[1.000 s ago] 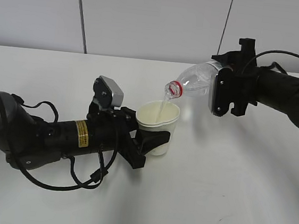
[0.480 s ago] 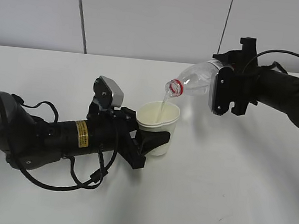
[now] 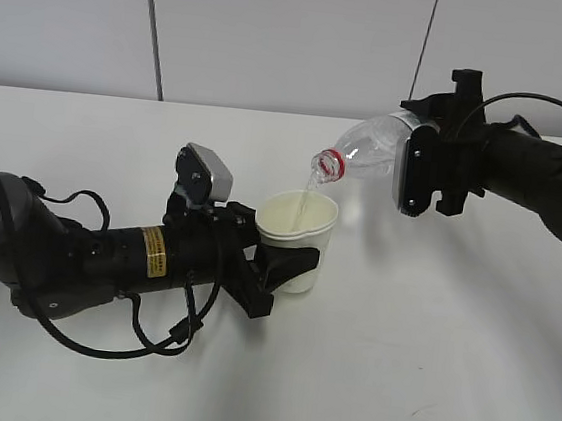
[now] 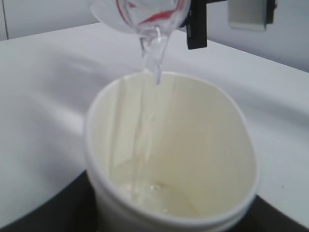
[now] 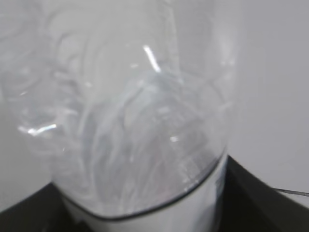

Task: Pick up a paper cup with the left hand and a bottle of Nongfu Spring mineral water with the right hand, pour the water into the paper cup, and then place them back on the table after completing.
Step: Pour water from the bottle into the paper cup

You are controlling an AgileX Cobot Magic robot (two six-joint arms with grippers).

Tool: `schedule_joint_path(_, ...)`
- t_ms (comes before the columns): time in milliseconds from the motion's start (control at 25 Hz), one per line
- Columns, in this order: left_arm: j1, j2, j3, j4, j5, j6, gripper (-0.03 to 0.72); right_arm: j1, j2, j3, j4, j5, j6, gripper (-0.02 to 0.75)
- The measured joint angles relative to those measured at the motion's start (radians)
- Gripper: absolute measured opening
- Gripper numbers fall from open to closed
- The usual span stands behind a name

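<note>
- White tabletop (image 3: 425, 367) runs back to a pale panelled wall; both arms work above the table, with nothing else on it in view.
- Right hand (image 3: 421, 165) is clamped around the lower body of the bottle (image 3: 368, 151), which lies tilted, its long axis running from the gripper down and leftward to the red-ringed neck (image 3: 328, 164).
- From the right wrist camera the clear bottle wall (image 5: 140, 111) fills the frame, with the dark jaws only just visible at the bottom edge, pressed to the label end.
- Left gripper (image 3: 273, 265) is closed around the paper cup (image 3: 297, 234), its black fingers gripping the cup wall; the cup is upright and its rim looks squeezed slightly oval.
- Whether the cup base touches the table or hangs just above it cannot be told.
- Water (image 4: 153, 63) falls in a thin stream from the bottle mouth into the cup (image 4: 174, 159); a shallow pool lies at the bottom.
- Bottle mouth sits just above and slightly behind the cup's far rim, apart from it.
- Judging from this, pouring is under way; the coming move depends on swinging the neck back up about the right gripper, away from the cup, before both are set down.
</note>
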Motion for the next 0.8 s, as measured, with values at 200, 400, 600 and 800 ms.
schedule_joint_path(200,0.0,0.0,0.0,0.001,0.0,0.0,0.393,0.0,0.0,0.0,0.0,0.0,-0.002,0.452)
schedule_joint_path(400,0.0,0.0,0.0,0.001,0.001,0.0,0.393,0.0,0.0,0.0,0.0,0.0,-0.002,0.451)
schedule_joint_path(600,0.0,0.0,0.0,0.001,0.001,0.0,0.393,0.0,0.0,0.0,0.0,0.0,-0.004,0.451)
schedule_joint_path(800,0.0,0.0,0.0,0.002,0.001,0.0,0.393,0.0,0.0,0.0,0.0,0.0,-0.006,0.451)
